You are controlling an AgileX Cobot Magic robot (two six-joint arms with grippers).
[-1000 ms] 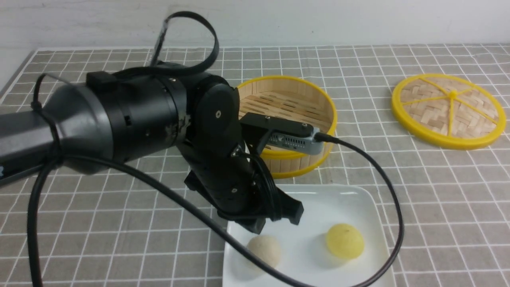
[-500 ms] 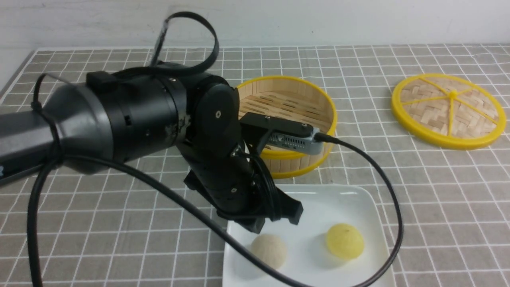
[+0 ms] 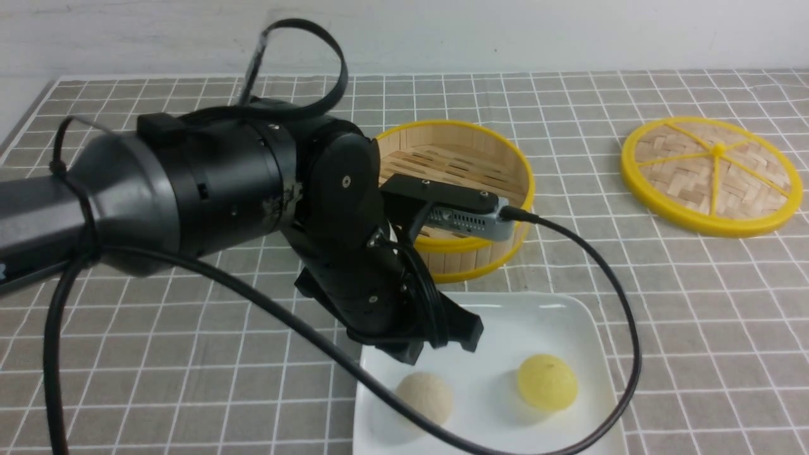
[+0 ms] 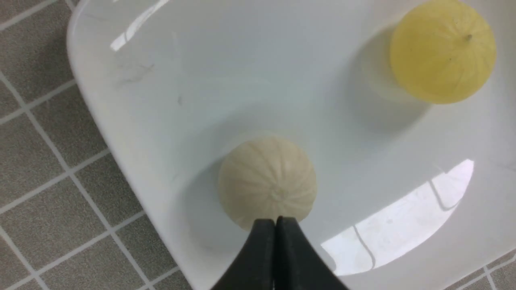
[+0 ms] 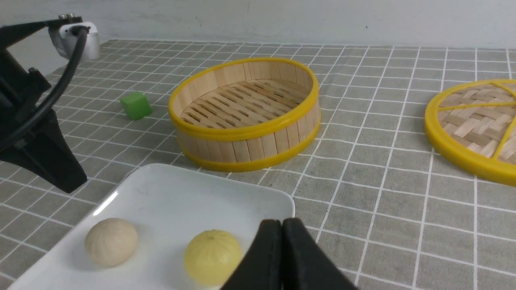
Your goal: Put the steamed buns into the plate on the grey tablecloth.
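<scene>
The cream-beige steamed bun [image 3: 425, 397] and the yellow steamed bun [image 3: 547, 382] both lie in the white square plate [image 3: 537, 316] on the grey tablecloth [image 3: 695, 316]. My left gripper [image 3: 436, 346] hangs just above the plate's near-left part, over the cream bun, shut and empty. In the left wrist view its closed tips [image 4: 275, 220] sit at the edge of the cream bun [image 4: 268, 181], with the yellow bun [image 4: 442, 50] apart. My right gripper [image 5: 282, 222] is shut and empty, held well above the table.
An empty yellow-rimmed bamboo basket [image 3: 499, 253] stands just behind the plate. Its woven lid [image 3: 711, 174] lies at the far right. A green cube [image 5: 136, 105] sits left of the basket. The left arm's black cable [image 3: 619, 297] loops over the plate.
The cream bun has rolled slightly to the right in the plate and settled. My left gripper has stayed above it. The yellow bun has not moved.
</scene>
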